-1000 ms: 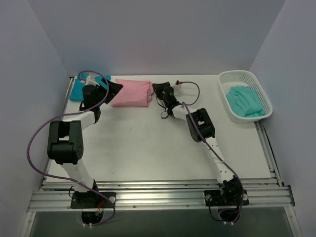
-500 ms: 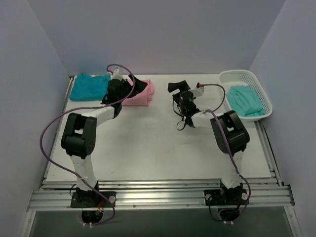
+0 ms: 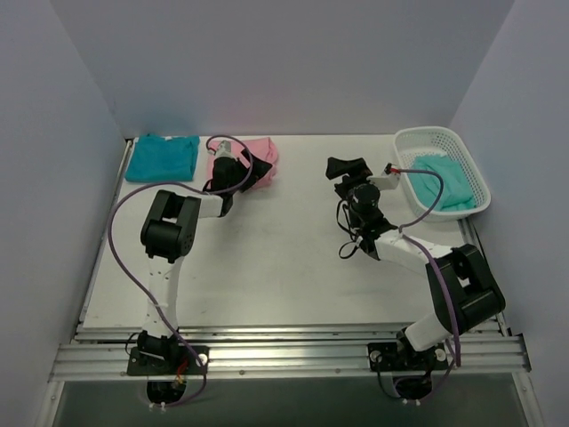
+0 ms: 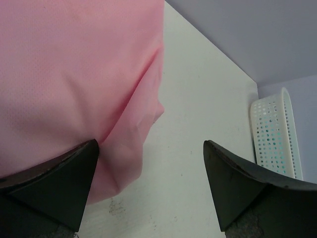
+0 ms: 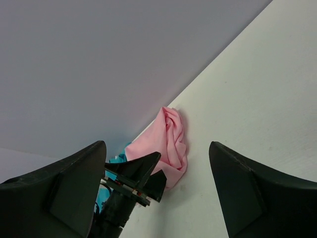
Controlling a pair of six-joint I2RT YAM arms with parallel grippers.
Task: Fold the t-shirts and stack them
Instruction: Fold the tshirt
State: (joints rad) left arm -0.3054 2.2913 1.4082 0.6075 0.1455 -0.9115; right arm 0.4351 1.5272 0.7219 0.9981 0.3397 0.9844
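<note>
My L gripper (image 4: 149, 145) stood wide apart at the edge of the pink shirt (image 4: 74, 74), cloth touching one finger. R gripper (image 5: 156, 145) was apart too, nr the basket (image 3: 425, 131).

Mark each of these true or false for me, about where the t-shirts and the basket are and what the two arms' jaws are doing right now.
1. The mint-teal t-shirt lies inside the white basket. True.
2. The pink t-shirt is stacked on the deep teal t-shirt. False: the pink one lies beside the teal one, not on it.
3. The right arm has its jaws shut on cloth. False: they stand open with nothing between them.
4. The left arm has its jaws open at the pink t-shirt. True.
5. The white basket sits at the far left corner. False: it is at the far right; the deep teal t-shirt is at the far left.
</note>
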